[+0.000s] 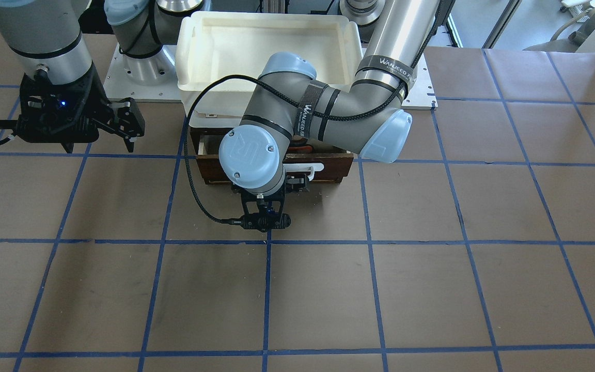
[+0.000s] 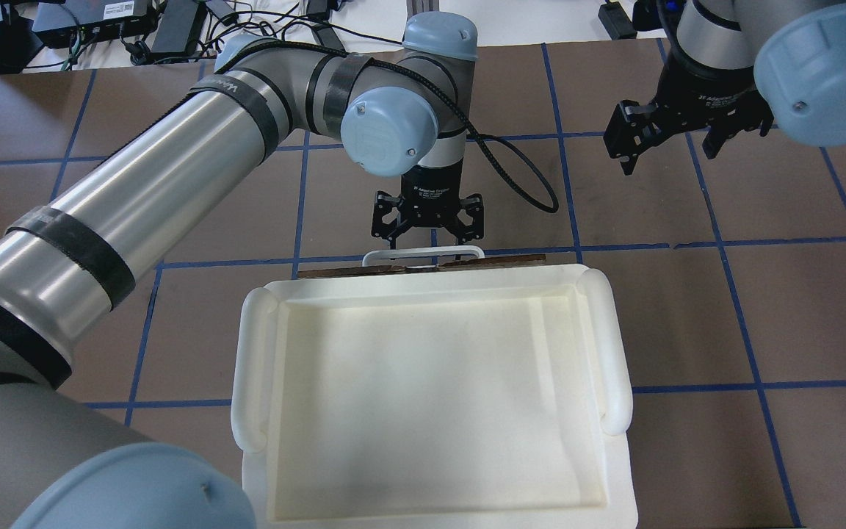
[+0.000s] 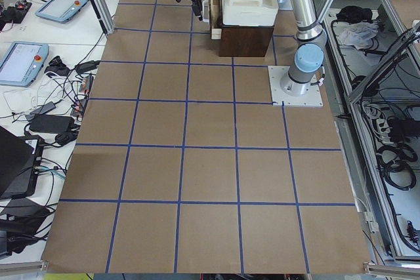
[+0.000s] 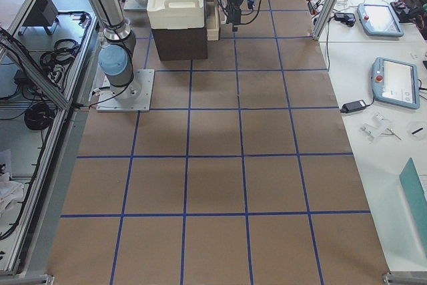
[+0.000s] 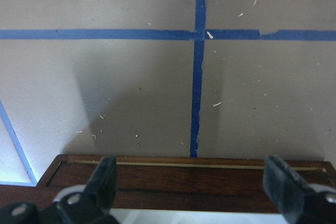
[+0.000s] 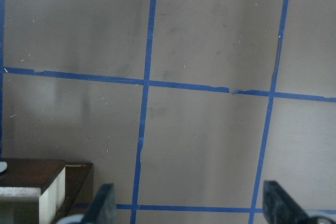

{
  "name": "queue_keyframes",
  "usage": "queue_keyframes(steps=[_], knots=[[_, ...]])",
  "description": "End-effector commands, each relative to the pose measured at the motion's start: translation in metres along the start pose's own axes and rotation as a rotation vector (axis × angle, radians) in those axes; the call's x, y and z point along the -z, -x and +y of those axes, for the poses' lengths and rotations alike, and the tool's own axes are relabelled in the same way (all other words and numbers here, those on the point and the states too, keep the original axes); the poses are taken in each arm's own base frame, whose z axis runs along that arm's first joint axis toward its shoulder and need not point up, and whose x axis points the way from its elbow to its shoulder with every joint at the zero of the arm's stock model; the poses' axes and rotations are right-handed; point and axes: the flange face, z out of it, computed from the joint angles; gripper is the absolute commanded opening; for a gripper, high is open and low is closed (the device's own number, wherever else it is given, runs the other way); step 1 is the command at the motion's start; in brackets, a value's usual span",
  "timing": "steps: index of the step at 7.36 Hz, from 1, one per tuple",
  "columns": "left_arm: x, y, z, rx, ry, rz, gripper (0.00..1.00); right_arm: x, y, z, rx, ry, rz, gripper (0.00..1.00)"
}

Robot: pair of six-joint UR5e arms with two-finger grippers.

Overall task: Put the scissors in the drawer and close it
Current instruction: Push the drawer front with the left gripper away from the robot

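Note:
The dark brown drawer (image 1: 215, 168) stands partly pulled out from under the white tray, its white bar handle (image 1: 314, 167) on the front. A bit of orange-red and grey, the scissors (image 1: 303, 150), shows inside the drawer; the left arm hides most of them. My left gripper (image 2: 427, 236) is open and empty, pointing down just in front of the handle (image 2: 423, 255). The left wrist view shows its fingers (image 5: 102, 179) on either side above the drawer front (image 5: 189, 182). My right gripper (image 2: 667, 154) is open and empty, held above the table to the side.
A large white plastic tray (image 2: 250, 367) sits on top of the brown cabinet. The left arm's elbow and a looping black cable (image 1: 189, 170) hang over the drawer. The table is brown paper with blue tape lines (image 1: 267, 289).

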Motion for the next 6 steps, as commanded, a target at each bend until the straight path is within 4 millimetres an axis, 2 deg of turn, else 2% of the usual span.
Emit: queue_keyframes(steps=[1,3,4,6], knots=[[-0.002,-0.007,0.024,-0.021,0.043,-0.028,1.00,0.003,0.000,0.001,-0.002,-0.007,0.002,1.00],[-0.015,-0.011,0.039,-0.031,0.086,-0.013,1.00,0.003,0.000,0.001,-0.003,-0.007,0.003,1.00],[-0.014,-0.010,0.041,-0.031,0.079,-0.013,1.00,0.003,0.000,0.001,-0.003,-0.008,0.003,1.00],[0.014,-0.002,0.034,-0.022,-0.021,0.025,1.00,0.002,-0.002,0.001,-0.005,-0.006,0.008,1.00]])
